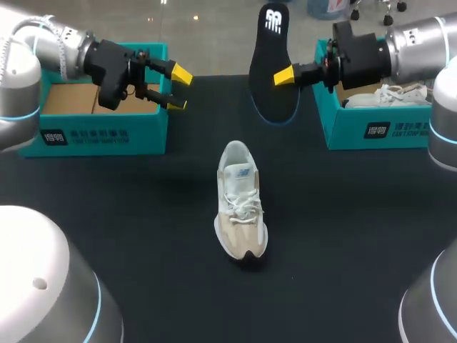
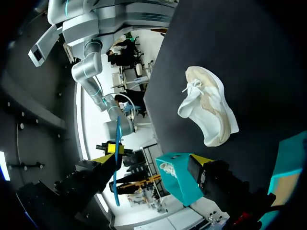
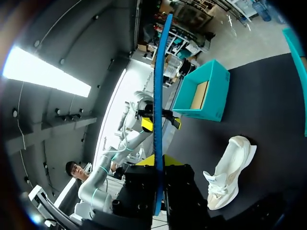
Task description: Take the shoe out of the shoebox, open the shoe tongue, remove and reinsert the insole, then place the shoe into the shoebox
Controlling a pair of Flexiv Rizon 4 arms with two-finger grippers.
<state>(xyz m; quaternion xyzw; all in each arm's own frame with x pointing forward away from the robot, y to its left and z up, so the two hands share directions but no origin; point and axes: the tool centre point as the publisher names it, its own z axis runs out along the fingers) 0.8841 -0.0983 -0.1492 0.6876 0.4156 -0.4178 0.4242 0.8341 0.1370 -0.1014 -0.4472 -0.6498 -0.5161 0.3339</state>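
My white-and-beige laced shoe (image 1: 241, 207) upright on the dark desk (image 1: 128, 214) — beyond it my right hand (image 1: 284, 76) clamped on the black, blue-edged insole (image 1: 265, 71), my left hand (image 1: 180, 89) with fingers apart

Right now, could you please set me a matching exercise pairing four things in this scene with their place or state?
Things:
1 insole
2 loose shoe
3 left end effector
4 right shoebox

Place or state:
A open, holding nothing
B contains a second shoe
C gripped by the right end effector
D on the table

Pairs: 1-C, 2-D, 3-A, 4-B
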